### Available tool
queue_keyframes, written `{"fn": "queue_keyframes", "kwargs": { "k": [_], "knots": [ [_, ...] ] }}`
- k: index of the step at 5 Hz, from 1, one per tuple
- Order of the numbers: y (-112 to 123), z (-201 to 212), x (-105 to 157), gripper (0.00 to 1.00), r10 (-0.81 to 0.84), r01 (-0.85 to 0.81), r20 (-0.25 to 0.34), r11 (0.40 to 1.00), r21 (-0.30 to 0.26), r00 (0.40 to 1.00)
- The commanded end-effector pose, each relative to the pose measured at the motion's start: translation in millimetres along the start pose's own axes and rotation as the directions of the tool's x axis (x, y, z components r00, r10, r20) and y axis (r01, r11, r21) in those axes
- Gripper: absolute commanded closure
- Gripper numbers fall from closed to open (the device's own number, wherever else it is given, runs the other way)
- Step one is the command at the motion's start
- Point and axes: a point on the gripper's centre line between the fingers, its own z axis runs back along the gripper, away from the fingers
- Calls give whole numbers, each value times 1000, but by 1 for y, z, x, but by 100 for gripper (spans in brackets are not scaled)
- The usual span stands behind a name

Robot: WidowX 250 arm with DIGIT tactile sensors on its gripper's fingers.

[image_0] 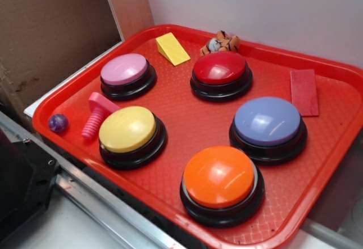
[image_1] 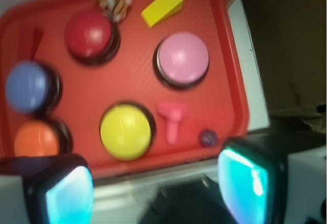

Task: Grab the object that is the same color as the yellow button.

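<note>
Currently the gripper (image_1: 156,188) sits high above the near edge of the red tray (image_0: 317,192), fingers (image_1: 69,196) spread wide, holding nothing and touching nothing; it shows mainly in the wrist view, fingertips cut off by the frame. Five dome buttons on the tray: pink (image_0: 125,70), red (image_0: 220,68), blue (image_0: 267,121), orange (image_0: 219,176) and the yellow button (image_0: 127,129). One yellow wedge (image_0: 172,49) lies at the far edge, between pink and red buttons, touching neither. One each: pink bolt (image_0: 96,115), purple ball (image_0: 58,123), flat red rectangle (image_0: 304,92), striped toy (image_0: 220,43) partly hidden behind the red button. Wrist view blurred, so small detail is unclear.
</note>
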Motion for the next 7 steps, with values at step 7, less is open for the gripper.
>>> {"fn": "queue_keyframes", "kwargs": {
  "k": [7],
  "knots": [
    [30, -157, 167, 0, 477, -522, 490, 851, -50, 730]
  ]
}}
